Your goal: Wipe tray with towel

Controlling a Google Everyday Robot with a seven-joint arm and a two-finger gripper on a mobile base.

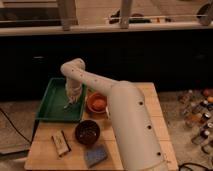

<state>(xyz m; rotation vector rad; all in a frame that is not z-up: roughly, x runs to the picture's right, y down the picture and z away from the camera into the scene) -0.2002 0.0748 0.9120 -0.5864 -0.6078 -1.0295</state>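
Note:
A green tray (54,107) lies on the left part of the wooden table. My white arm reaches from the lower right up and over to it. My gripper (72,98) hangs over the tray's right half, near its right rim. A pale towel (70,102) hangs at the gripper and touches the tray floor.
An orange bowl (97,103) stands just right of the tray. A dark bowl (87,132), a blue sponge (95,155) and a small packet (60,142) lie near the table's front. Bottles (199,112) stand on the right beyond the table (155,115).

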